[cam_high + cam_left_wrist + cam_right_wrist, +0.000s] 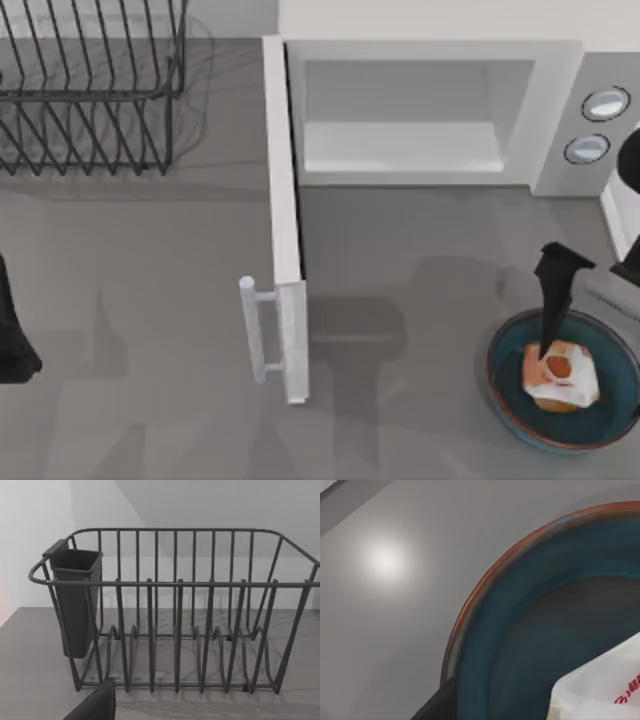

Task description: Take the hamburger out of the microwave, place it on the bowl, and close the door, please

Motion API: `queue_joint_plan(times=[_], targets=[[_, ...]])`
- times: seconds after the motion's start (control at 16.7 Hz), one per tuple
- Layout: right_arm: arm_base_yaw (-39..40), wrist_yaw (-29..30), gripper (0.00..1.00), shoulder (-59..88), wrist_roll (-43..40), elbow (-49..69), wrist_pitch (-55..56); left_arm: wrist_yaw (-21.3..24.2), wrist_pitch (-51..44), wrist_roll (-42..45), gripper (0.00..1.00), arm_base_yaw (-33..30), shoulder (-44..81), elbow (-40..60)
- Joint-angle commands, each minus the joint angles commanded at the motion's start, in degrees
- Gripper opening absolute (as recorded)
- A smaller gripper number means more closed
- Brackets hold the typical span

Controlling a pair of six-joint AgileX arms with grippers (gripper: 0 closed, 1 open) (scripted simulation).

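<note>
1. Hamburger: small, roundish, no clear long axis; tan bun, white wrapping, orange-red patch facing up. Set inside the bowl near the desk's front right corner. Red print on the wrapping is seen in the right wrist view, too small to be read.
2. Bowl: wide, shallow, glazed blue-teal, reddish-brown rim.
3. Microwave: white, boxy, at the desk's rear edge; door swung open, bar handle pale grey.
4. Right tool: at the hamburger; finger spread cannot be told.
5. Left tool: parked at the left edge.
6. Wire dish rack: dark, rear left corner.
</note>
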Motion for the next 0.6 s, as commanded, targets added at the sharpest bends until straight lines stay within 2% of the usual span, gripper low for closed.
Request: queue_joint_plan(times=[0.24,0.6], targets=[[-2.17,7.55,1.0,-24.06,24.13,-13.08,15.9,0.0,0.0,0.0,1.0,0.0,0.0,0.0],[-5.0,17.58,1.0,-64.98,72.74,-36.03,41.64,0.0,0.0,0.0,1.0,0.0,0.0,0.0]])
